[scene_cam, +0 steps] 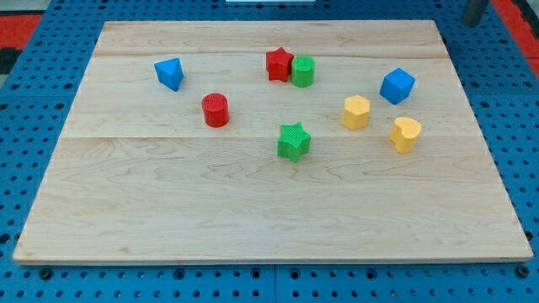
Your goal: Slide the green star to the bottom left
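Observation:
The green star (293, 140) lies near the middle of the wooden board (253, 223), standing apart from the other blocks. My rod shows only at the view's top right corner, beyond the board's far edge. Its tip (474, 23) is far up and to the right of the green star and touches no block.
A red cylinder (216, 109) lies left of the star and a blue block (169, 73) sits further up-left. A red star (279, 64) touches a green cylinder (303, 71) above. A yellow hexagon (356, 112), a yellow block (405, 134) and a blue cube (397, 86) lie right.

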Controlling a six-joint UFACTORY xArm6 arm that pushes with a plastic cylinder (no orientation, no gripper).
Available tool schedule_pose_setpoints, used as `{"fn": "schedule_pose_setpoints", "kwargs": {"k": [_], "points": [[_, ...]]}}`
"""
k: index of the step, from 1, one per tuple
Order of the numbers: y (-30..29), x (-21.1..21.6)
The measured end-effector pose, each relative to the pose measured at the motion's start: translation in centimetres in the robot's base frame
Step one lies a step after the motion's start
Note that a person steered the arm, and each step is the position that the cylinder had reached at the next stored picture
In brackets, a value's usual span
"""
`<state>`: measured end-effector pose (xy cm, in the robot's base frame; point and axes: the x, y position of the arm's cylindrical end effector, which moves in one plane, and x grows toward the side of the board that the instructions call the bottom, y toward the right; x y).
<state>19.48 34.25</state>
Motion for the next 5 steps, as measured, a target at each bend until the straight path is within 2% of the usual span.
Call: {"fn": "schedule_pose_setpoints", "kwargs": {"k": [1, 3, 5], "points": [[-4.3, 2.5], [-19.5, 3.0], [-20.8, 9.8]]}}
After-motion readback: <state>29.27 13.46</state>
